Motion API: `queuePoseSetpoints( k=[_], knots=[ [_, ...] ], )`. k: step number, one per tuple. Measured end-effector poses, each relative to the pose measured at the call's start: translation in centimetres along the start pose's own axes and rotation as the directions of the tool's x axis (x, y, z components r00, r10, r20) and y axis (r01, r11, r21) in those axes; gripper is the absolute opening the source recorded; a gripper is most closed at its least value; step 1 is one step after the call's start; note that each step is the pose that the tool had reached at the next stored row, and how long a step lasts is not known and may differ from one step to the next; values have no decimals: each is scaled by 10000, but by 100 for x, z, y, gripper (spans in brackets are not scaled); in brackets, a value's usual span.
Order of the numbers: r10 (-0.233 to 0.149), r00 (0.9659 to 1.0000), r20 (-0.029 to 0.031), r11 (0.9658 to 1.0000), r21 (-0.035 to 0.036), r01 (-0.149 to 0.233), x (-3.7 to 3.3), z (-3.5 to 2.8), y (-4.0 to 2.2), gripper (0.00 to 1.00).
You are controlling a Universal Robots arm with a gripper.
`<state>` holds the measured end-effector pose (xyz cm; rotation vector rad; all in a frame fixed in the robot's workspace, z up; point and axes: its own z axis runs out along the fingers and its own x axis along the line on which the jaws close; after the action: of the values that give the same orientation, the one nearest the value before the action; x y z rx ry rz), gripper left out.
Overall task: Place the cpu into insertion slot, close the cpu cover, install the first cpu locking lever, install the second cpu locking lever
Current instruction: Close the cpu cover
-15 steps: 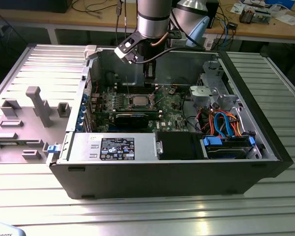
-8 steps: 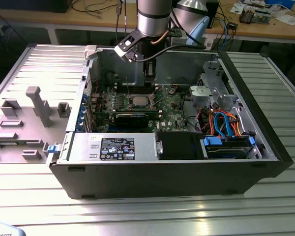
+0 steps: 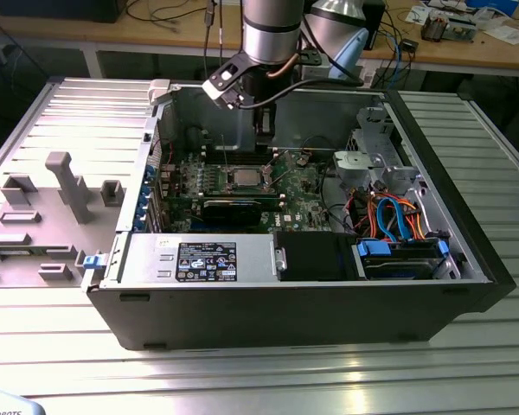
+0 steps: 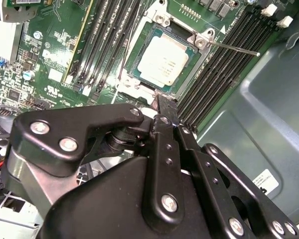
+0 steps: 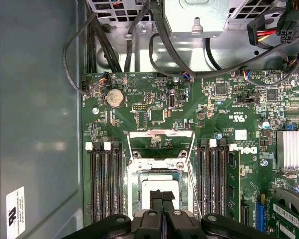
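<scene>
The jaws are clenched on nothing: the two black fingertips (image 4: 162,107) press flat against each other with only a thin seam between them, as the first wrist view also shows.

Right below and just ahead of the jaws, the cpu (image 4: 163,59) lies flat in the insertion slot (image 4: 203,39), silvery top up. In the first wrist view the tips cover the near edge of its pale top (image 5: 159,185). I cannot tell whether the jaws touch it.

A silvery frame, the cpu cover (image 4: 136,55), rings the chip. I cannot tell whether it is pressed fully down.

From the slot's corner away from the jaws, a thin metal lever rod (image 4: 234,48) juts out over the memory slots (image 4: 219,69). More of these long black slots flank the socket on both sides of the jaws.

In the exterior view the arm (image 3: 272,30) reaches down into the open computer case (image 3: 285,311), which lies on a ribbed metal counter (image 3: 242,380). The chip (image 3: 246,177) sits on the green board just below the jaws.
</scene>
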<state>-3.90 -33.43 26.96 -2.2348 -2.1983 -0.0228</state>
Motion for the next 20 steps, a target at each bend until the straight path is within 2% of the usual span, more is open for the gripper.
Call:
queuePoseSetpoints(
  k=[20],
  knots=[
    [0, 10000, 0, 10000, 0, 0, 2, 0, 98, 11]
  ],
)
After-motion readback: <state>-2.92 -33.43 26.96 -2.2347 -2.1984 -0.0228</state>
